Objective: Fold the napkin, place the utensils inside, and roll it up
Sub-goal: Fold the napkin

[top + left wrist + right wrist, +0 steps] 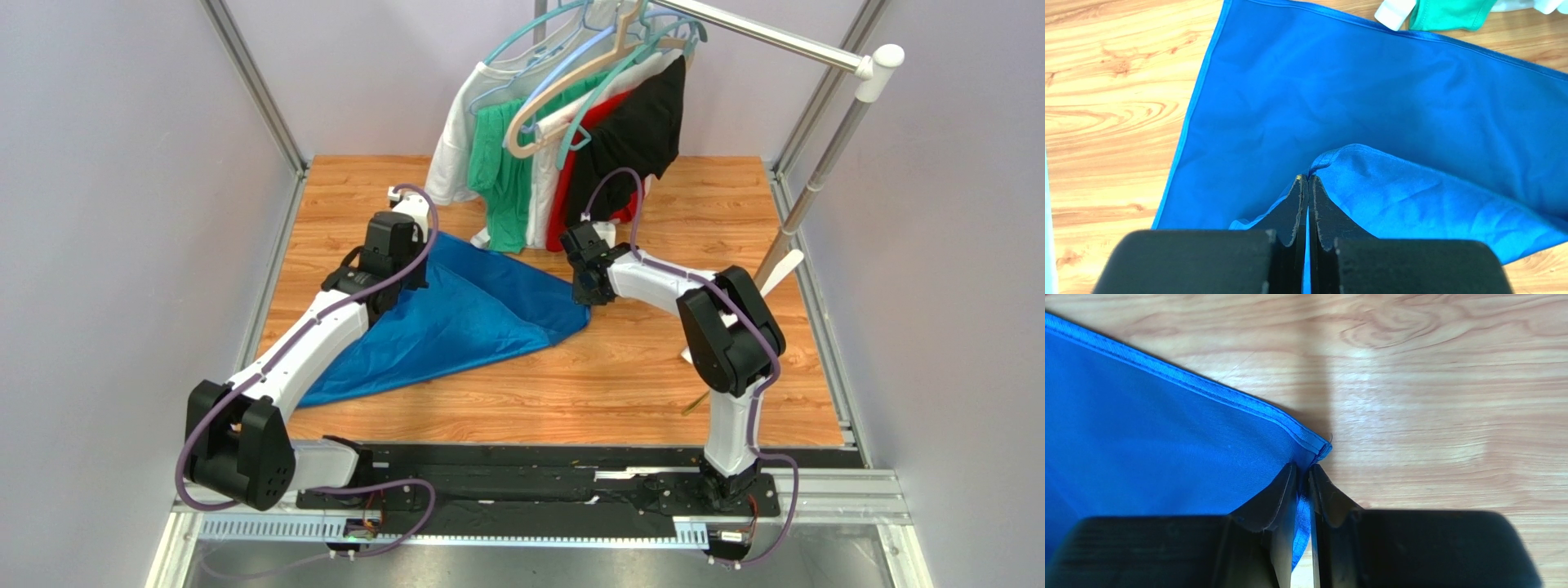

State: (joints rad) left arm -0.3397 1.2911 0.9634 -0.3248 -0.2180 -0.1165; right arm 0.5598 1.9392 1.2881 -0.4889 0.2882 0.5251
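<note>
The blue napkin [472, 321] lies partly doubled over on the wooden table [687, 368]. My left gripper [415, 272] is at the napkin's far left part, shut on a raised fold of the cloth. In the left wrist view the left gripper [1308, 178] pinches a puckered peak of the napkin [1364, 92]. My right gripper [590, 292] is at the napkin's right corner. In the right wrist view the right gripper [1303, 469] is shut on the hemmed corner of the napkin [1155, 435], with cloth showing between the fingers. The utensils are on the table at the right, partly hidden by my right arm.
Green, white, red and black garments [577, 135] hang from a rail at the back of the table, just behind both grippers. A slanted rack pole [824, 159] stands at the right. Metal frame posts border the table's sides.
</note>
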